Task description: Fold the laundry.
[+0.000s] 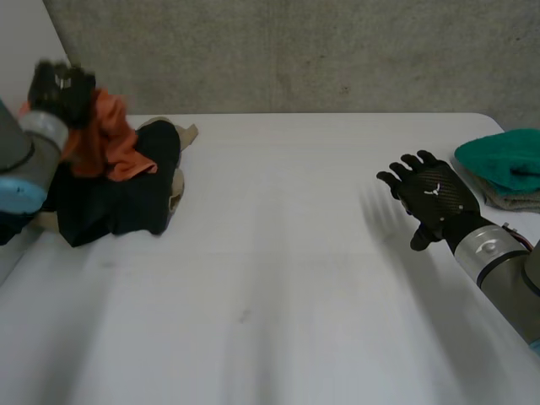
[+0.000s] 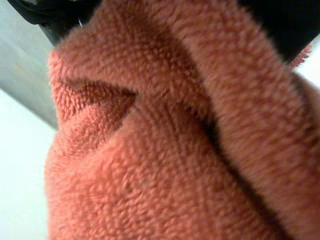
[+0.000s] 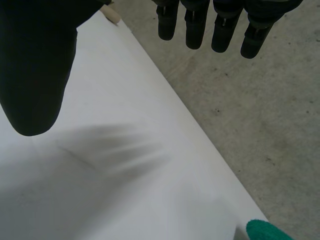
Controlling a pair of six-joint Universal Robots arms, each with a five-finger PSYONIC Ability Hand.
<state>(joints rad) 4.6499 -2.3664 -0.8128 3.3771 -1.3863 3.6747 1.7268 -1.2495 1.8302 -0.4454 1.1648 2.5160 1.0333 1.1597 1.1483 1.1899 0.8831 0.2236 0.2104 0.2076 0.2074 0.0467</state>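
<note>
At the far left end of the table [image 1: 278, 253] the left robot hand [image 1: 61, 89] clutches an orange towel [image 1: 110, 139] above a heaped black garment [image 1: 126, 190]. Near the table's right edge the right robot hand [image 1: 434, 198] hovers, fingers spread, beside a folded teal towel [image 1: 502, 160]

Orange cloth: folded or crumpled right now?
Crumpled. The orange cloth hangs bunched from the left hand, which grips it by the dark clothes; loose uneven creases, no flat layers.
</note>
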